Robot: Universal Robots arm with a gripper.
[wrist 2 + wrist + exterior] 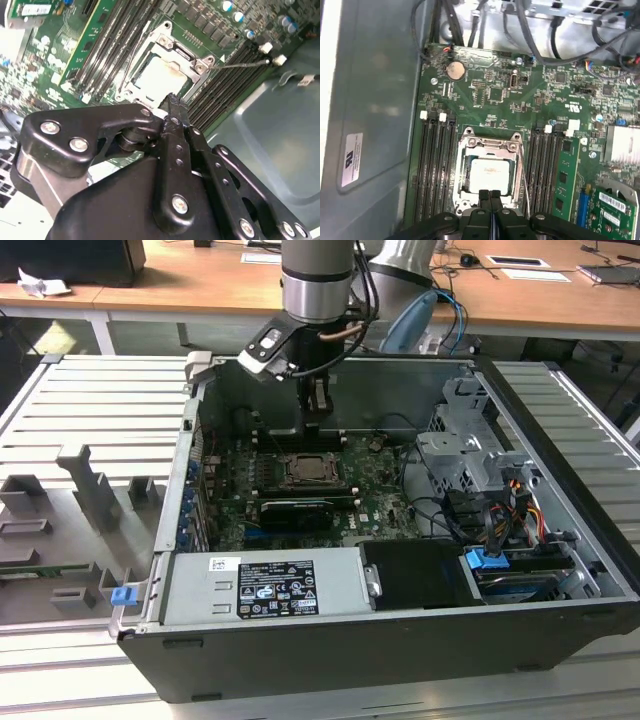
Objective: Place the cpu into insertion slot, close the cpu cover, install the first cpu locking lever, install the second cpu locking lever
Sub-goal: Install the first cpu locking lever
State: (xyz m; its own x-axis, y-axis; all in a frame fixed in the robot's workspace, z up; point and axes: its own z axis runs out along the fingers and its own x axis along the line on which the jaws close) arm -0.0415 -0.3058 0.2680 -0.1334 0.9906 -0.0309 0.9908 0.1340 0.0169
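– Logging item one: gripper (491,196), black, fingers pressed together tip to tip, gripping nothing. Position?
– Hanging from the arm (316,280) inside the open computer case (560,540), tips over one edge of the insertion slot (306,472); contact with it, cannot tell.
– Item two: cpu (487,173)?
– Seated in the slot, pale face up, square to the rim.
– Item three: cpu cover (490,145)?
– Silver frame, lying flat over the slot, framing the cpu in its window.
– Levers?
– Two thin metal rods: one along a side of the slot, beside the black memory slots (435,170), latched or free, cannot tell; the other raised, sticking out from the opposite side over the memory slots.
– Remaining stock?
– Green motherboard (485,95) around the slot; coin cell (455,70) on the board; labelled power supply box (265,585) along the case wall nearest the exterior camera; cable bundle (490,510) toward the exterior view's right.
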